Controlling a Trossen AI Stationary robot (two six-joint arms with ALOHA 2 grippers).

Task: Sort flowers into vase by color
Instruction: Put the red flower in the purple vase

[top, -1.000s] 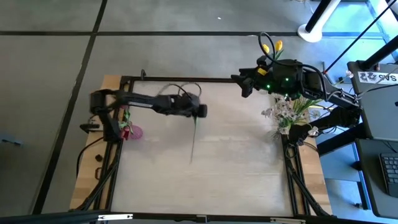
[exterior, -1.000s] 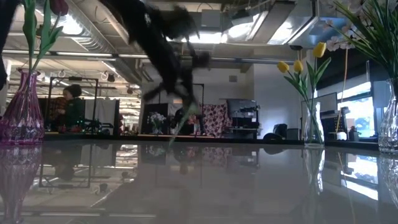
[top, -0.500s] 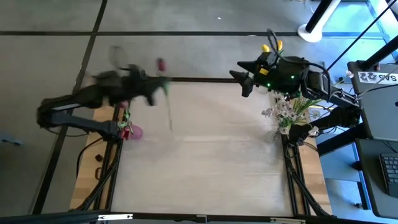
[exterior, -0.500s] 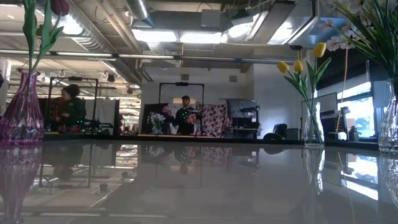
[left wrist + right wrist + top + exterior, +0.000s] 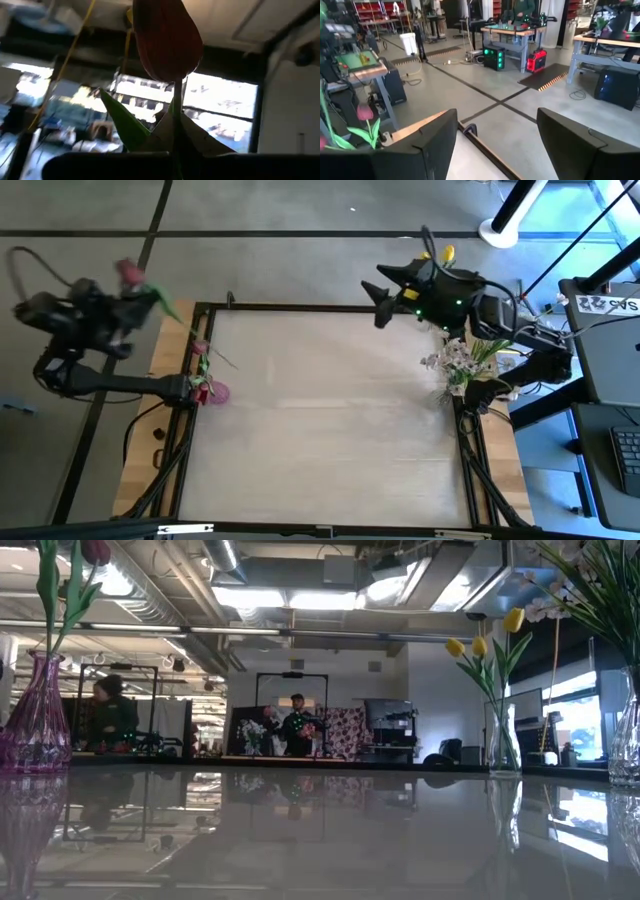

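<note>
Seen from above, the left gripper hangs past the table's far left corner, off the tabletop, its fingers clamped on the stem of a dark red tulip whose bloom rises just above the fingers. Just right of it, at the table's left edge, stands a purple vase holding another red tulip. Far right, the right gripper waits over the far edge, fingers spread wide and empty, beside yellow tulips and white blossoms.
</note>
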